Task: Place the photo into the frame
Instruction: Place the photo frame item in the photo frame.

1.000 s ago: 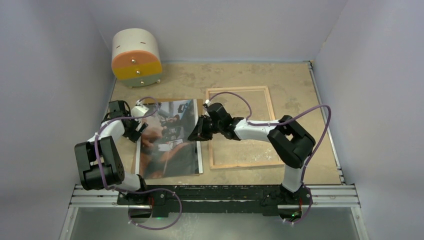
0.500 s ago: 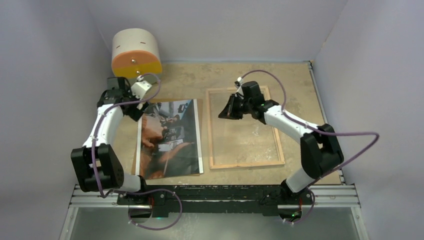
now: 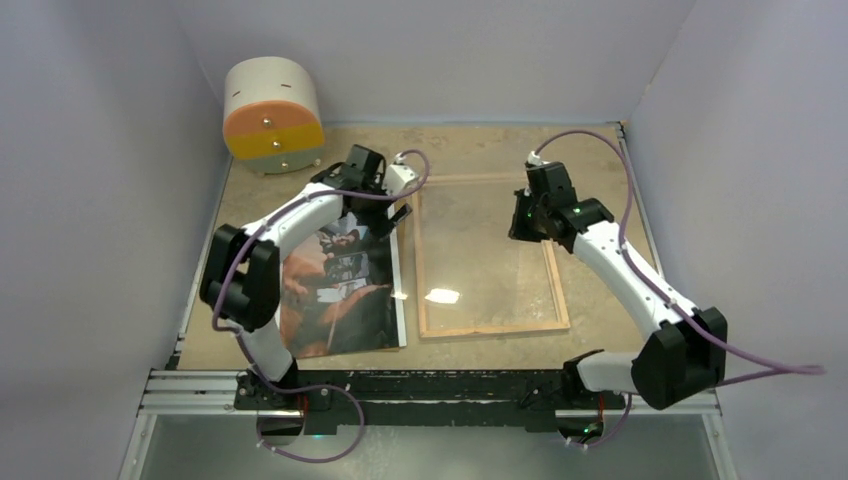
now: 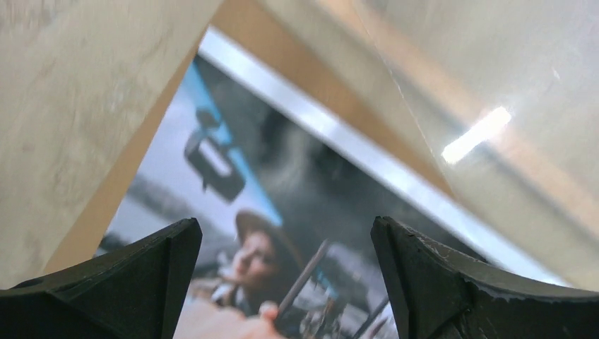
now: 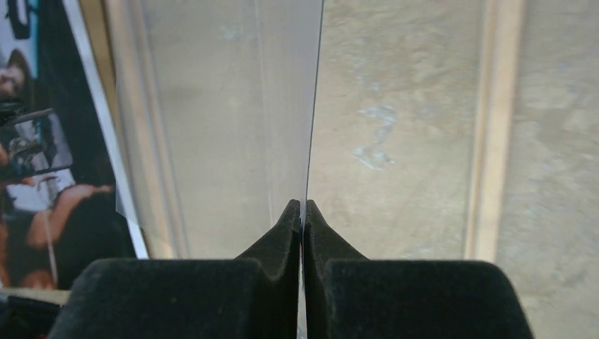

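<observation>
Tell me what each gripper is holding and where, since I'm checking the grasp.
The right gripper is shut on the thin clear rectangular pane, pinching its edge between the fingertips. The open left gripper holds nothing.

The top camera looks down from above and behind the arms over the whole desk. The left wrist camera hangs close above the far right corner of the photo. The right wrist camera is close above the frame, sighting along the clear pane. All three share the photo's right edge beside the frame's left rim.
</observation>
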